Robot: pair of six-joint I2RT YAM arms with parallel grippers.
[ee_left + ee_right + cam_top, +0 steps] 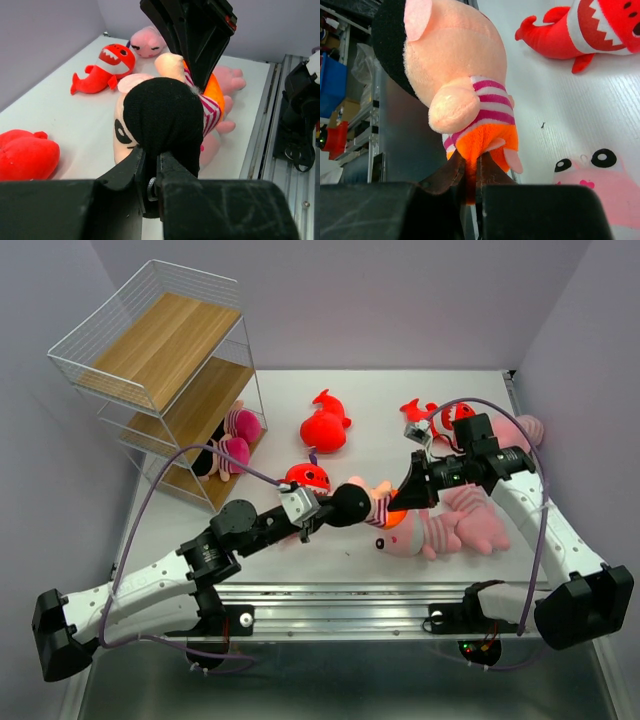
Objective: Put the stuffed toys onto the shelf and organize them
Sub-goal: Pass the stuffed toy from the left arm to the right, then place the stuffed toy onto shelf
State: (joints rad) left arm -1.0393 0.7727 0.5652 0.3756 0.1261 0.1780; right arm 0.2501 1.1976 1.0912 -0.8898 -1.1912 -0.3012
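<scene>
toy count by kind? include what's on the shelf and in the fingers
red fish: 3
doll: 3 (2 on the shelf, 1 held)
pink animal: 3 (pile partly hidden under the right arm, so approximate)
total: 9

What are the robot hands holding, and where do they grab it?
Both hold one doll: the left gripper pinches its black hair, the right gripper pinches its orange bottom.

Plush on a matt worktop
The doll is fuzzy cloth; the shelf pairs smooth pale wood with white wire.
</scene>
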